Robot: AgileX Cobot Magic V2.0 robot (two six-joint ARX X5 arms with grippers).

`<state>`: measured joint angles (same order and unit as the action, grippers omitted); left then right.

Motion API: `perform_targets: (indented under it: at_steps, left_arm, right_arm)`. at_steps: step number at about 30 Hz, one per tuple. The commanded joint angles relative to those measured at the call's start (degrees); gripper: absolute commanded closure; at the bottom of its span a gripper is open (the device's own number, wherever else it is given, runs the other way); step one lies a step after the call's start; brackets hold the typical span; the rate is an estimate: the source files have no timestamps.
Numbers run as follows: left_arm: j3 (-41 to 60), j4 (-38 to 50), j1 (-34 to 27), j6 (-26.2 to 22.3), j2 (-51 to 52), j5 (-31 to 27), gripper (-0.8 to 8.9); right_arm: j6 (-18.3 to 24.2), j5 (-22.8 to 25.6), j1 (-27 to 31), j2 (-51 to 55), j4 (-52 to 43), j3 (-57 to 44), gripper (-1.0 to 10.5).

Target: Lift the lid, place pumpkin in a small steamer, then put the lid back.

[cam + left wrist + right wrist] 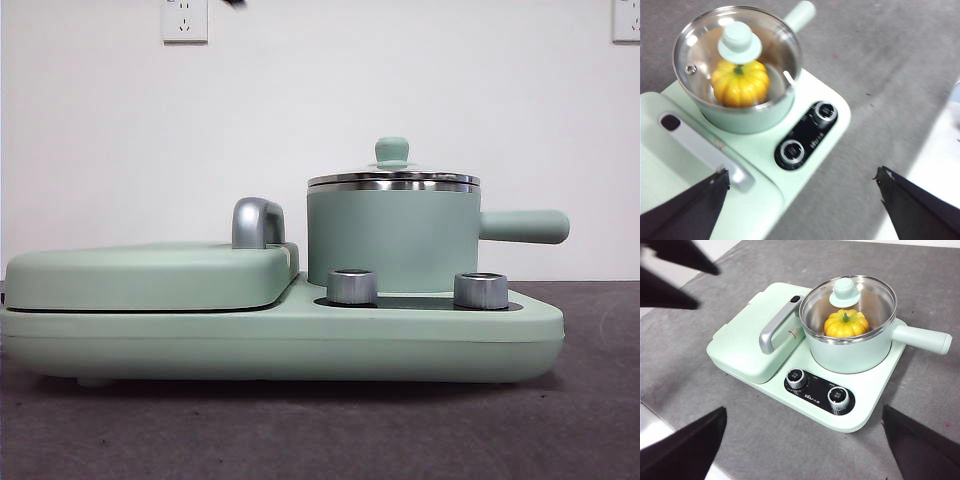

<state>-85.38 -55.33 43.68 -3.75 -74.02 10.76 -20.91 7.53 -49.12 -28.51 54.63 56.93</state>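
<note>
Both grippers (800, 200) (802, 440) hang open (above); lid (847, 302) seated on steamer (850, 352).

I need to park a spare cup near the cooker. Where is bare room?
Bare grey tabletop lies beyond the small steamer handle and ahead of the two knobs. The cooker base itself is crowded.

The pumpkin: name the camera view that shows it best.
The right wrist view: the pumpkin sits sharp under the lid. The left wrist view shows it slightly blurred, its stem under the knob. The front view hides it inside the small steamer.
</note>
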Motion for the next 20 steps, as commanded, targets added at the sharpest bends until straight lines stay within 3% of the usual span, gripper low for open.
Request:
perform_targets:
  at_steps: [1, 8, 17, 19, 20]
  left_arm:
    - [2.45, -0.07, 1.14, 0.15, 3.78, 0.26, 3.46]
    - [15.8, -0.07, 1.73, 5.2, 17.88, 0.26, 3.46]
    - [35.45, 9.31, 1.7, 18.23, 36.72, -0.52, 3.55]
    - [37.83, 10.58, 1.7, 20.79, 39.78, -2.01, 4.31]
    - [38.56, 10.86, 1.7, 21.53, 40.94, -3.04, 5.58]
  right_arm:
    - [-0.59, 0.0, -0.63, -0.15, -0.2, 0.35, 4.6]
    - [-0.57, 0.04, -0.63, -0.24, -0.22, 0.35, 4.6]
    - [-0.57, 0.04, -0.63, -0.24, -0.22, 0.35, 4.6]
    - [-0.55, 0.04, -0.63, -0.24, -0.22, 0.35, 4.6]
    - [-0.55, 0.04, -0.63, -0.24, -0.2, 0.35, 4.7]
